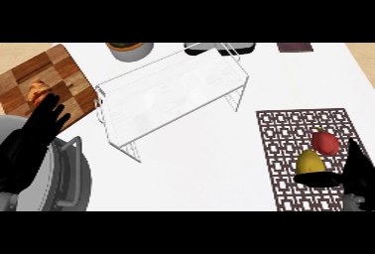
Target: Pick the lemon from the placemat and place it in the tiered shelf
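The yellow lemon [309, 161] lies on a dark patterned placemat [293, 129] at the right, next to a red fruit [325, 142]. My right hand [357, 171] sits just right of the lemon, thumb stretched under it and fingers straight beside it, not closed round it. The clear tiered shelf [168, 94] stands in the middle of the white counter, left of the placemat. My left hand [33, 136] rests open at the far left, fingers up.
A checkered wooden board [29, 74] with a croissant [38, 91] lies at the back left. A grey pot [62, 178] is at the lower left. A bowl [130, 49], a black tray [219, 48] and a dark object [295, 47] line the far edge.
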Robot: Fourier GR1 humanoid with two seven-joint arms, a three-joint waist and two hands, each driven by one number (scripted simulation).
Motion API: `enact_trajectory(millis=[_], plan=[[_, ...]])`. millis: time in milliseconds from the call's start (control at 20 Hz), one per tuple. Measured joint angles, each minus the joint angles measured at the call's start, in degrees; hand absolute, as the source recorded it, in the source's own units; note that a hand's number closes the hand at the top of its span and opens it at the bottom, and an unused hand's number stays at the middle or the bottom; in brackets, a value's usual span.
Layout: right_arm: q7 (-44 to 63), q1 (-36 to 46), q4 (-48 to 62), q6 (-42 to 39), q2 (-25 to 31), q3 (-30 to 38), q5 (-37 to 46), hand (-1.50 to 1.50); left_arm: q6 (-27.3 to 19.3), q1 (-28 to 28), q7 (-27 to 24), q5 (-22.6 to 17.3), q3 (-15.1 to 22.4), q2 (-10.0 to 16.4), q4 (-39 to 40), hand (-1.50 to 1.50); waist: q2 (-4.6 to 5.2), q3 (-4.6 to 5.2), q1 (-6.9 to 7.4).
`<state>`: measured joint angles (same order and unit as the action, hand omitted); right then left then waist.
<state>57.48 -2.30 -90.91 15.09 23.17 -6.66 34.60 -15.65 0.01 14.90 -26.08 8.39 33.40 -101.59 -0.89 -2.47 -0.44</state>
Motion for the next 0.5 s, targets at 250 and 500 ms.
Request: enact_trajectory(millis=[250, 500], plan=[[-1.8, 0.8, 2.2, -2.3, -0.9, -2.6, -0.4, 1.5, -0.1, -0.3, -0.1, -0.2, 0.2, 0.4, 0.1, 0.0, -0.01, 0.29, 0.15], [-4.1, 2.3, 3.5, -2.9, -1.9, -4.2, -0.4, 1.5, 0.0, -0.4, -0.4, -0.2, 0.4, 0.5, 0.3, 0.0, -0.34, 0.48, 0.13]])
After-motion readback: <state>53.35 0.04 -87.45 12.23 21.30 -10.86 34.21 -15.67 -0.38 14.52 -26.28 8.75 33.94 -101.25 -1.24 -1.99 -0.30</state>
